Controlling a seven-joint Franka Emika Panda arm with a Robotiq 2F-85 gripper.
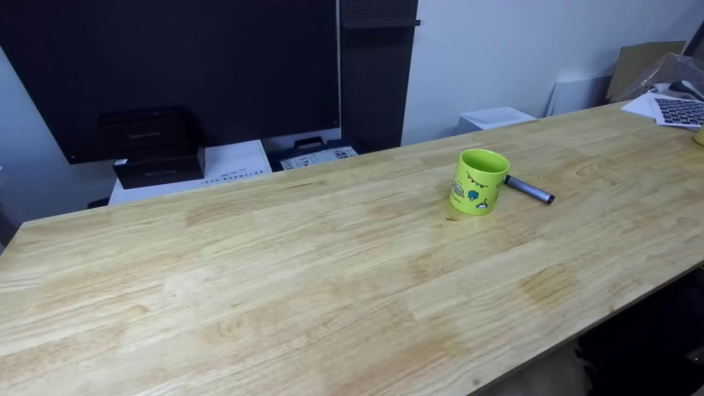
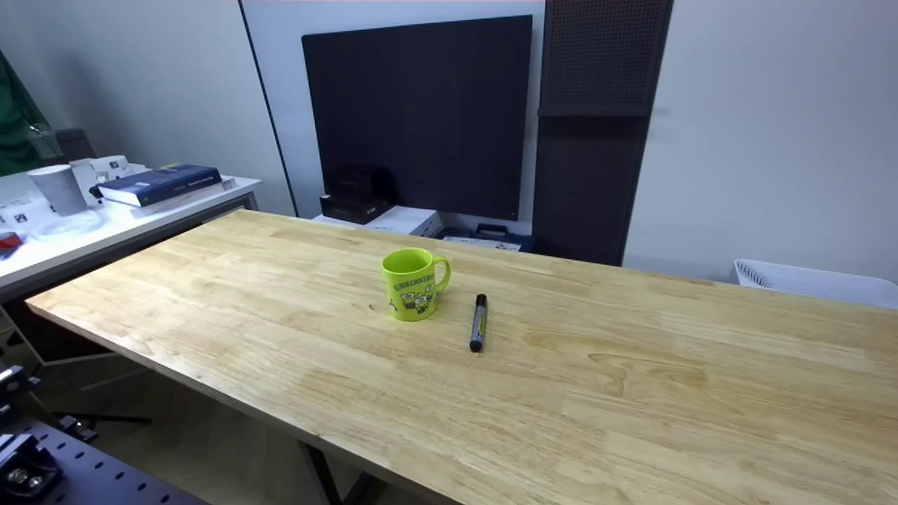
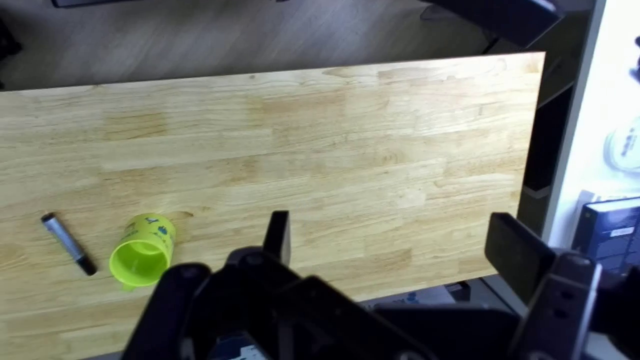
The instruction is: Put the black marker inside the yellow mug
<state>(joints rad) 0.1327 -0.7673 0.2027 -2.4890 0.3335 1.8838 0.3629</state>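
On the pale wooden surface (image 2: 631, 393), toward its far edge, the black-capped marker (image 2: 479, 322) lies flat, just to the right of the yellow-green cartoon mug (image 2: 410, 291) in both exterior views; the wrist view shows a gap between them. The mug stands upright, its handle (image 2: 443, 275) on the right in an exterior view. The hand (image 3: 390, 225) has its fingers (image 3: 277, 235) spread wide in the wrist view and grips nothing (neither exterior view catches it).

By my reading, the current step is the approach to the marker; grasping and inserting are both left to do. The next move likely calls for bringing the hand over past the mug, lowering it, and turning the fingers to straddle the slim grey barrel (image 3: 65, 239). Taking it toward its near end should keep them off the handle; then it must stand on end above the mouth (image 2: 407, 261).
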